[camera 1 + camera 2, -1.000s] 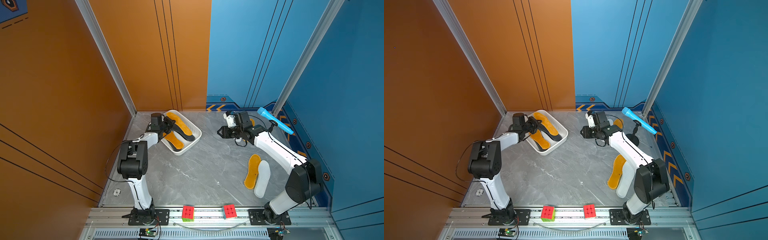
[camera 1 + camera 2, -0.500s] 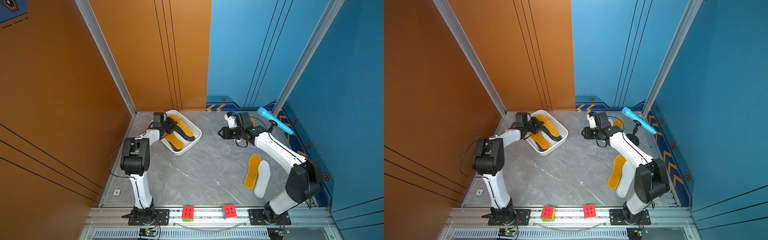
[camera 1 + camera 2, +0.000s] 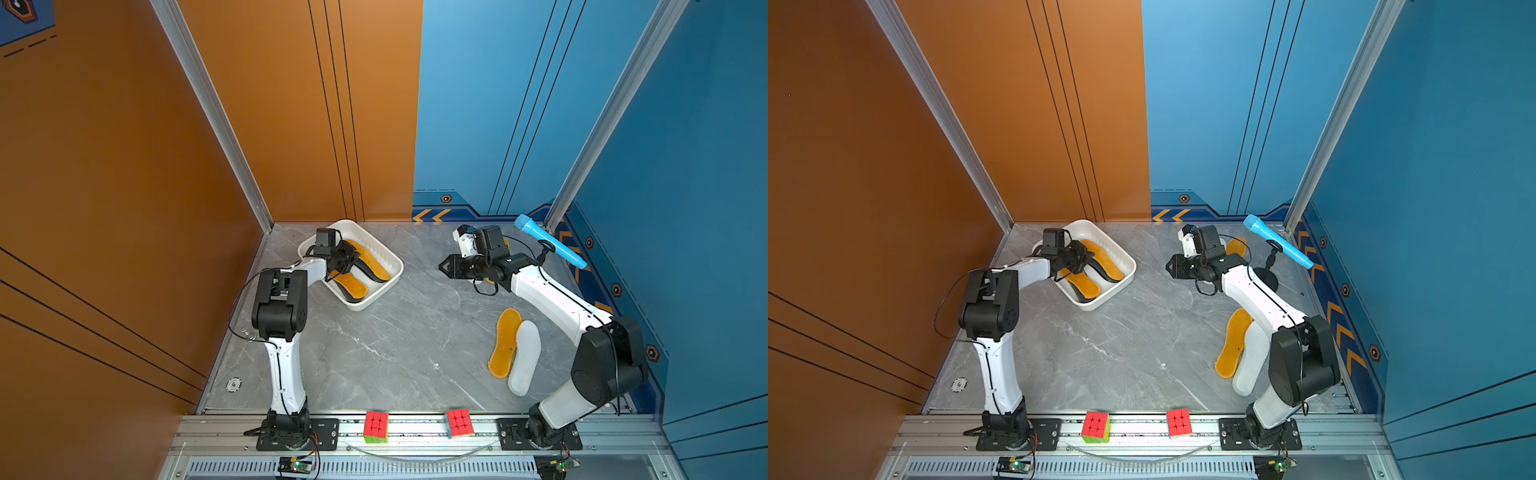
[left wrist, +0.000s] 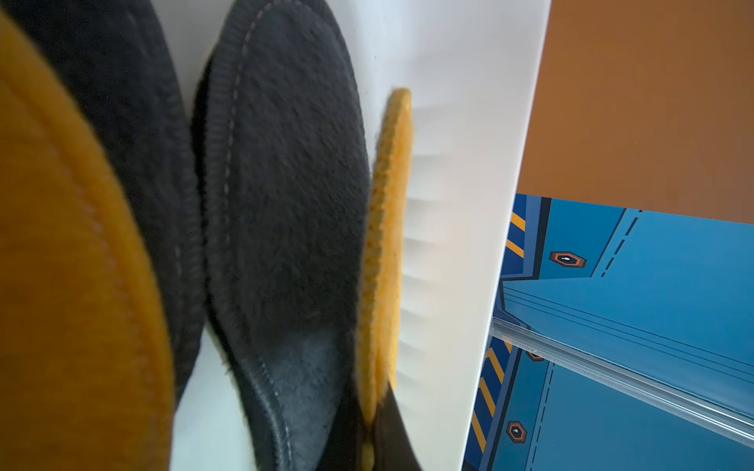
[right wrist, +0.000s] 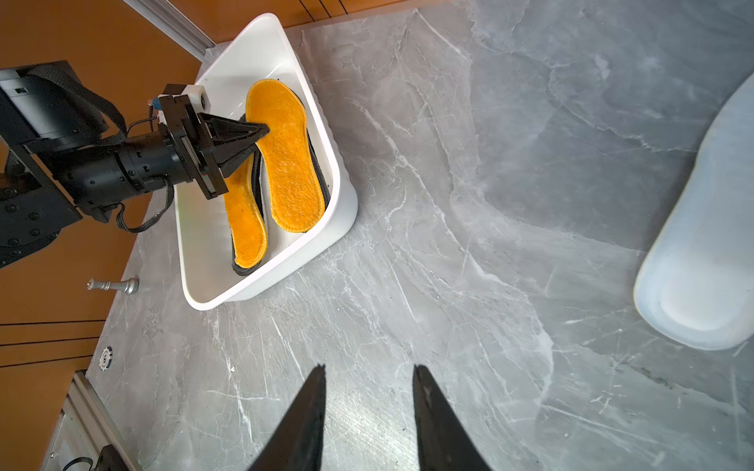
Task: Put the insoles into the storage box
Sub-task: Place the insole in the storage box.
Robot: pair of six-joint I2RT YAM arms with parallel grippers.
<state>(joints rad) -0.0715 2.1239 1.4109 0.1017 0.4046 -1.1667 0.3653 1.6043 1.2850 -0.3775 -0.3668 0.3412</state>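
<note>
Lying in the white ribbed storage box (image 3: 382, 293) by the back left corner, fuzzy orange insoles (image 3: 354, 286) top dark insoles (image 4: 281, 183); the left gripper (image 5: 263, 131) pinches one orange insole (image 5: 289, 163) by its edge; the right gripper (image 5: 369, 369) hangs parted, empty, over the grey table (image 5: 449, 204).

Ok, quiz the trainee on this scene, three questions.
1. True or false: the right gripper holds an insole.
2. Which colour is the insole lying beside the white insole on the table? A black, B orange, C grey.
3. Fill in: the left gripper is shut on an orange insole inside the ____.
Key: 1 false; 2 B; 3 tray.
</note>
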